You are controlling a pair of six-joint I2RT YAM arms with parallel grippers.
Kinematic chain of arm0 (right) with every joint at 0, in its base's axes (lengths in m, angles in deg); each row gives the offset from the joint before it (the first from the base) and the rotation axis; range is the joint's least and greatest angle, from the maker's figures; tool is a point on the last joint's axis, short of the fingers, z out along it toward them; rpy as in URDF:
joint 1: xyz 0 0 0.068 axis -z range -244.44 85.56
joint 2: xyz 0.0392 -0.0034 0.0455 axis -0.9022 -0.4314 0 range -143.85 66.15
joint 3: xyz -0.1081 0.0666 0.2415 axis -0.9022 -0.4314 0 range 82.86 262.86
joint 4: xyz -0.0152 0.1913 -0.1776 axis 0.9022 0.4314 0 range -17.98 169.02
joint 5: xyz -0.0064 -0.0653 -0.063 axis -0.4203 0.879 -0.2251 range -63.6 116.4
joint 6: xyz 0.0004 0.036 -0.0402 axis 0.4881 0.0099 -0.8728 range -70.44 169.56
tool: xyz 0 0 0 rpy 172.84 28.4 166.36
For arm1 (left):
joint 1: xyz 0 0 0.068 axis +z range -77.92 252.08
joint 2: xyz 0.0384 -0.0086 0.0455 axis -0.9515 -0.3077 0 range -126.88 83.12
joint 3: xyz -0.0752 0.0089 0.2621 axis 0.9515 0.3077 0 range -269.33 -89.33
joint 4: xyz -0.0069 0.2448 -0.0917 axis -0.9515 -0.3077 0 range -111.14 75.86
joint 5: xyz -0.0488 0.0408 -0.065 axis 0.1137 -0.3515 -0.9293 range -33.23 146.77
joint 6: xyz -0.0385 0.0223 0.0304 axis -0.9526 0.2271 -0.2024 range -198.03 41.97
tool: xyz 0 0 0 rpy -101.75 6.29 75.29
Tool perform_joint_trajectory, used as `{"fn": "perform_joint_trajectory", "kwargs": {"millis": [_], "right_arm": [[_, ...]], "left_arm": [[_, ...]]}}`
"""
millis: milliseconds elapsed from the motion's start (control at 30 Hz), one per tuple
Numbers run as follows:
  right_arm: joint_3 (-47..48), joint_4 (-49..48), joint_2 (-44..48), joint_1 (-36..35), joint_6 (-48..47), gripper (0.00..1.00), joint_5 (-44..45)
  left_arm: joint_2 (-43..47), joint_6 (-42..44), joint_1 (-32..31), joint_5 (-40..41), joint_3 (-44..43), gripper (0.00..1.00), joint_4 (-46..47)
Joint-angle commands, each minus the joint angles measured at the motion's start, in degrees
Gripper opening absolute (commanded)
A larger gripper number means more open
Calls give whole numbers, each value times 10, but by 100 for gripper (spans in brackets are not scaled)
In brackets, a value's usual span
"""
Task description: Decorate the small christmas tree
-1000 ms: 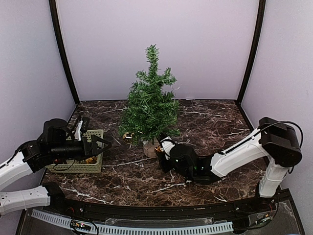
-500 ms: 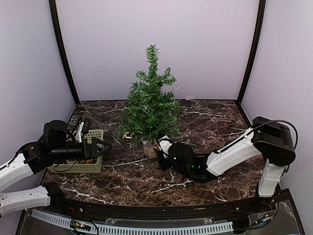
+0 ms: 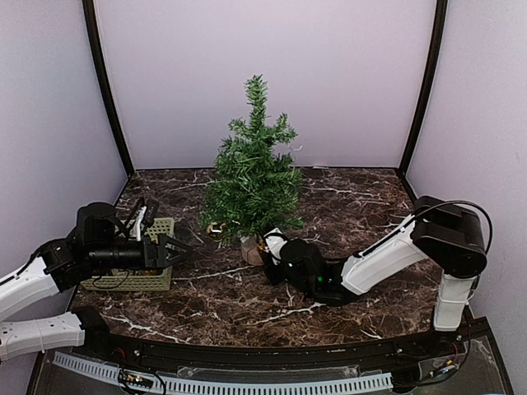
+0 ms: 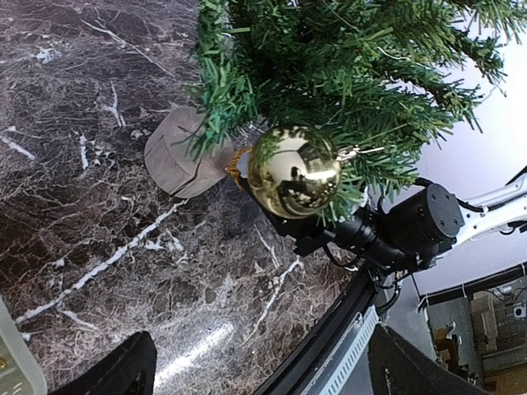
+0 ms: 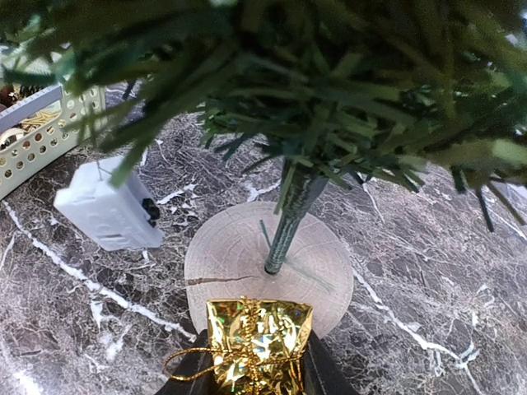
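Note:
The small christmas tree (image 3: 254, 177) stands mid-table on a round pale wooden base (image 5: 268, 267). A shiny gold ball (image 4: 294, 171) hangs from a low branch on its left side. My right gripper (image 5: 257, 366) is low at the front of the base, shut on a small gold foil gift box (image 5: 257, 337) with a gold cord loop. In the top view the right gripper (image 3: 265, 248) sits right beside the stump under the branches. My left gripper (image 3: 174, 247) hovers open and empty just right of the basket, pointing at the tree. Its dark fingertips (image 4: 115, 374) frame bare table.
A pale perforated basket (image 3: 132, 270) with ornaments sits at the left table edge, under my left arm. A white box (image 5: 109, 210) hangs from the tree left of its base. The black front rail (image 4: 329, 346) borders the table.
The right gripper has slid a little left and closer to the tree base with the gold box. The left gripper has edged slightly right, away from the basket.

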Motion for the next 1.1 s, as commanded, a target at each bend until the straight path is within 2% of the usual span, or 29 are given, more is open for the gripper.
{"fn": "perform_joint_trajectory", "kwargs": {"millis": [0, 400, 900, 1067], "right_arm": [[19, -31, -13, 6, -9, 30, -2], [36, -31, -26, 13, -17, 32, -5], [52, -27, -53, 21, -17, 34, -6], [55, -26, -55, 22, -17, 44, -5]], "left_arm": [[-6, 20, 3, -34, 10, 91, 41], [-65, 36, 3, -52, -8, 90, 82], [-38, 21, 3, -42, 12, 89, 73], [-35, 22, 3, -39, 12, 89, 68]]}}
